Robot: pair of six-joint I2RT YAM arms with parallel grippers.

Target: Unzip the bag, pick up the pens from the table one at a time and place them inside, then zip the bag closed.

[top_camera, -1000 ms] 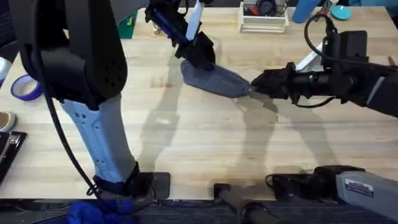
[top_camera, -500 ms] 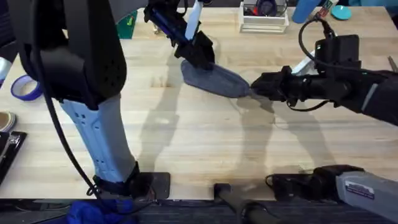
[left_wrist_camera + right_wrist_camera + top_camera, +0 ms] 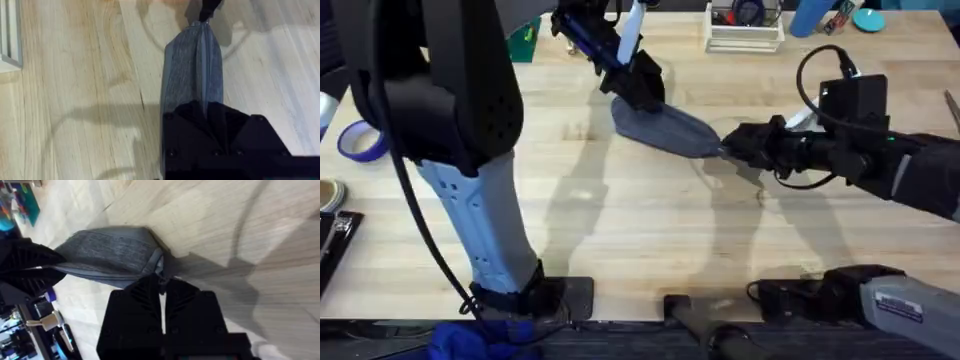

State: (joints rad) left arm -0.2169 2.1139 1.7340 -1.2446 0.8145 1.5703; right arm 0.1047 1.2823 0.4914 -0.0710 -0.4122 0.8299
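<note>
Bystander items, located relative to the white rack.

We note the white rack (image 3: 745, 30) at the far edge; a blue cylinder (image 3: 810, 17) just right of it, a green object (image 3: 526, 40) well left, a blue-purple tape roll (image 3: 360, 140) far left, nearer.

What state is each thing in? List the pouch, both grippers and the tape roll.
Blue-grey fabric pencil pouch: lying on the light wooden table, zipper apparently closed.
Left gripper: shut on one pouch end.
Right gripper: shut at the opposite end.
Blue-purple tape roll: lying flat.
</note>
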